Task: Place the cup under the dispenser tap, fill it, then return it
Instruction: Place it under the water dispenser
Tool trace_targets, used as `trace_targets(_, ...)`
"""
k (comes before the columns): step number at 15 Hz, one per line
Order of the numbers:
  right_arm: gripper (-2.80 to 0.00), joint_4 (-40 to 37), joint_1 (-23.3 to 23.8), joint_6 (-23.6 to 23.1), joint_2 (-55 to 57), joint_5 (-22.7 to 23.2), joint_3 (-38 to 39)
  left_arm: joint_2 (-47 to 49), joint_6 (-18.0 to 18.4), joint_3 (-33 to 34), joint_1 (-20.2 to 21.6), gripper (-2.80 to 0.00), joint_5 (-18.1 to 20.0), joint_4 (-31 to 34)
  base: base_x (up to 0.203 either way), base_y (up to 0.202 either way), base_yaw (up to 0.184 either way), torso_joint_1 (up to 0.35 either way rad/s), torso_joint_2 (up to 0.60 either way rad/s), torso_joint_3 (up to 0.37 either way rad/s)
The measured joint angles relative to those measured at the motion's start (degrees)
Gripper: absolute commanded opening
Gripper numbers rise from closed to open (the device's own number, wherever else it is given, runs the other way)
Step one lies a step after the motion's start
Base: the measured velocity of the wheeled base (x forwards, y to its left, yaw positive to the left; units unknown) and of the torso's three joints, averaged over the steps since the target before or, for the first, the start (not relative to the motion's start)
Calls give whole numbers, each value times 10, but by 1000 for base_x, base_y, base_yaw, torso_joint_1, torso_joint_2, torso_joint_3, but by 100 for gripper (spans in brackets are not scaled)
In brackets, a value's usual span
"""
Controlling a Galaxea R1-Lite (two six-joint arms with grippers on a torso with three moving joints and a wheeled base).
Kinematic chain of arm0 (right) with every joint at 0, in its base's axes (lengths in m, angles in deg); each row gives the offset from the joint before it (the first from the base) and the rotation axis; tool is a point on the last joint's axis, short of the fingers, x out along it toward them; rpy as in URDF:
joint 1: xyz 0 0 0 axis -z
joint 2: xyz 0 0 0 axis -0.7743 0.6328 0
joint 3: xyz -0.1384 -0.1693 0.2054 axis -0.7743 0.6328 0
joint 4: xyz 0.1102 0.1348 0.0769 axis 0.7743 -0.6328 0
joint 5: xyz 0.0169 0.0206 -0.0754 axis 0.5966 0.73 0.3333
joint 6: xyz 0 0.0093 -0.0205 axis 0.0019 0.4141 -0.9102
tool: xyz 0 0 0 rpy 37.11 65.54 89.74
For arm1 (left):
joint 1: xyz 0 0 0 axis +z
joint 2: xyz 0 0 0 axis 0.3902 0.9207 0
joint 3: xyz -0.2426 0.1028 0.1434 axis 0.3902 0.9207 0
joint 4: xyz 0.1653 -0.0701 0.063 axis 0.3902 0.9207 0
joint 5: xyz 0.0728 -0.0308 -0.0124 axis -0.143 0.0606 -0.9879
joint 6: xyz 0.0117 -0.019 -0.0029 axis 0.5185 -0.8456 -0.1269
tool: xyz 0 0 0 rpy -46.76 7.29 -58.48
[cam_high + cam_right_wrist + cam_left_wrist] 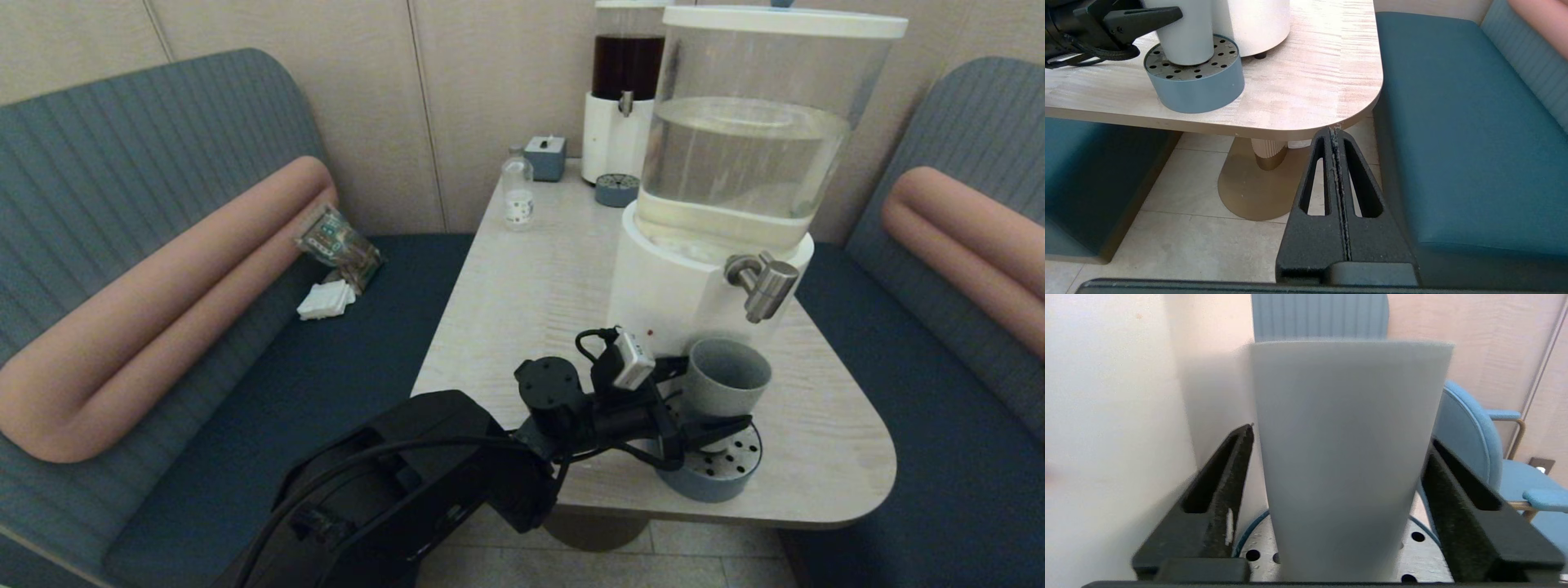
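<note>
The grey-blue cup [727, 377] stands upright on the round perforated drip tray [722, 472], just below the steel dispenser tap [763, 286]. My left gripper [716, 392] is open and straddles the cup at mid-height. In the left wrist view the cup [1349, 457] fills the space between the black fingers [1224, 490]. One finger lies against the cup's side and the other tip stands off by a narrow gap. My right gripper [1335, 131] is shut on nothing, parked low off the table's front right corner. No water runs from the tap.
The big clear-water dispenser [735, 163] stands on the pale wooden table [531, 286], right behind the cup. A dark-liquid dispenser [624, 90], a second small tray [616, 189], a grey box [545, 157] and a small clear bottle [518, 196] are at the back. Blue benches flank the table.
</note>
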Motion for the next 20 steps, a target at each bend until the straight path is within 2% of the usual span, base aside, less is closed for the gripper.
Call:
trace_targets(10,-280,0,0,0,0,0,0,-6,1,7,-2,0,-11,0,0,0,0,0,0,0)
trace_targets(20,-280,0,0,0,0,0,0,-63,15,129,8,0,-15,0,0,0,0,0,0,0)
